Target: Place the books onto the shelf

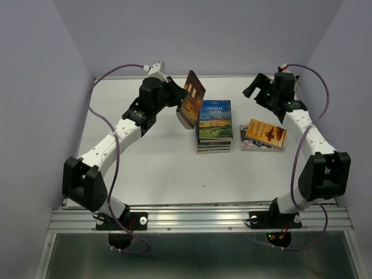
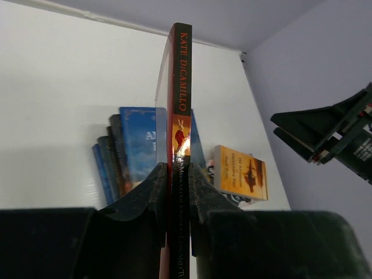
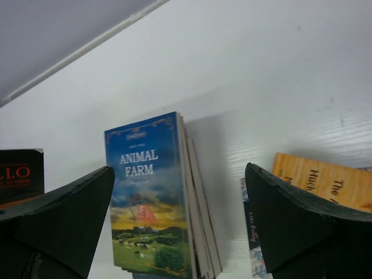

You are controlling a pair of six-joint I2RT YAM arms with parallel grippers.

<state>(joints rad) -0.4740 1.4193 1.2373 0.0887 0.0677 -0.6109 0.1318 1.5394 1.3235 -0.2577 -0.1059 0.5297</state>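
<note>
the white tabletop (image 1: 157,168) carries everything here. the largest heap on it is a stack of books (image 1: 214,125) lying flat near the middle, toward the far edge, with a blue "animal farm" cover on top. nearer the right edge, apart from the stack, an orange book (image 1: 265,132) lies flat on a second book (image 1: 243,142). a dark book (image 2: 180,75), its spine lettered "kate dicamillo" in red, is up off the surface and tilted just left of the stack, clamped by its lower part in the left gripper (image 2: 177,174). the right gripper (image 3: 180,180) hangs over the far right corner, jaws spread wide, holding nothing.
</note>
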